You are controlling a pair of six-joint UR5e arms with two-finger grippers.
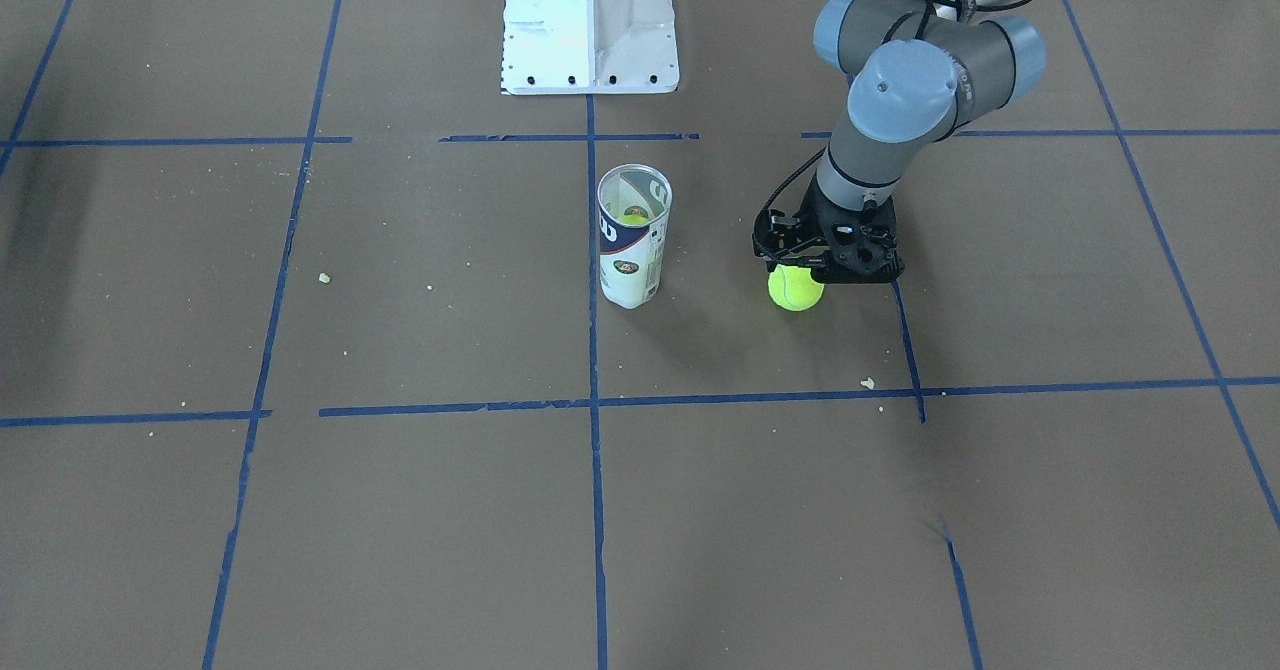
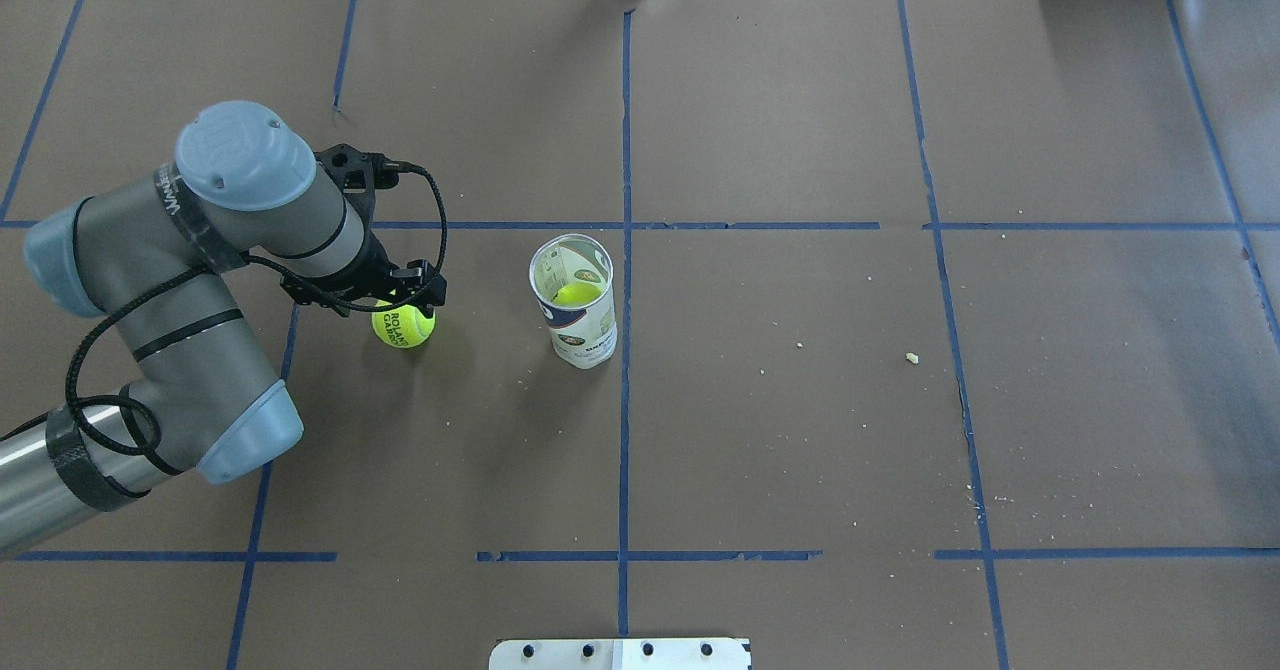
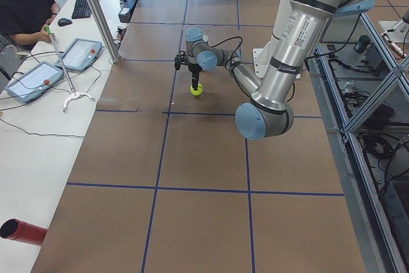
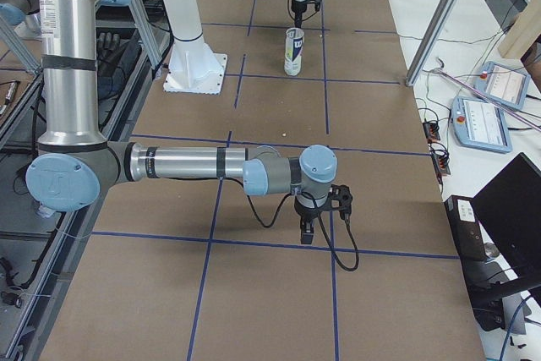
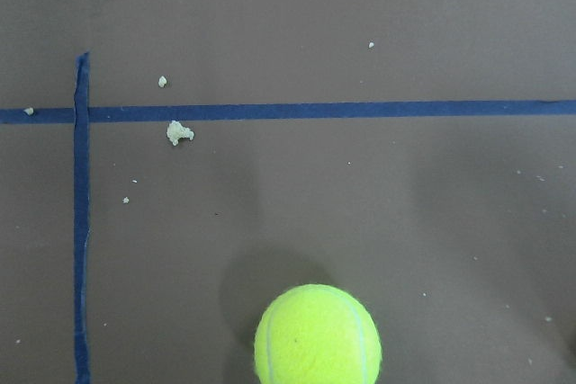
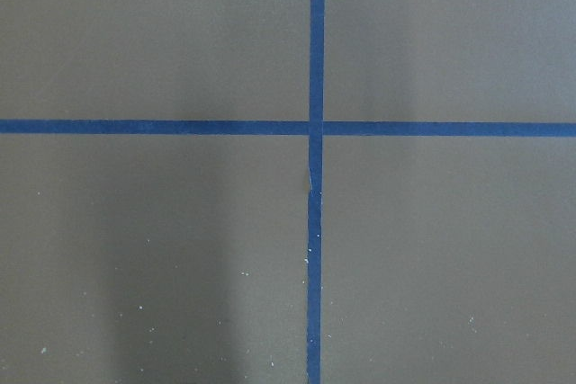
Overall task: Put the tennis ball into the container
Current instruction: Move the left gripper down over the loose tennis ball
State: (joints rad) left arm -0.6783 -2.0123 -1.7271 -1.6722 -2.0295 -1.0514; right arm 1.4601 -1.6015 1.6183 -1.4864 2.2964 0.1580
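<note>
**Left hand over tennis ball, can close by**

The bright yellow-green fuzzy tennis ball is on the robot's left part of the brown paper-covered worktop, right under the left hand. Its dark brand print faces up in the overhead view. The ball sits at the fingertips, but the views don't show if the fingers are clenched on it or slack, so can't tell. Left wrist cam shows only the ball, its shadow on the paper and blue tape lines, no fingers.

The clear plastic cylindrical can w/ navy-and-white label stands upright, mouth open, near the ball but not touching. It is just beside the centre tape line, on the robot's left of it. A second yellow-green ball lies inside at the bottom.

The right hand shows only in the side view. It hangs low over the worktop, well apart from ball & can, and its state can't be told.

White metal robot base stands behind the can. Pale crumbs are scattered about.
</note>
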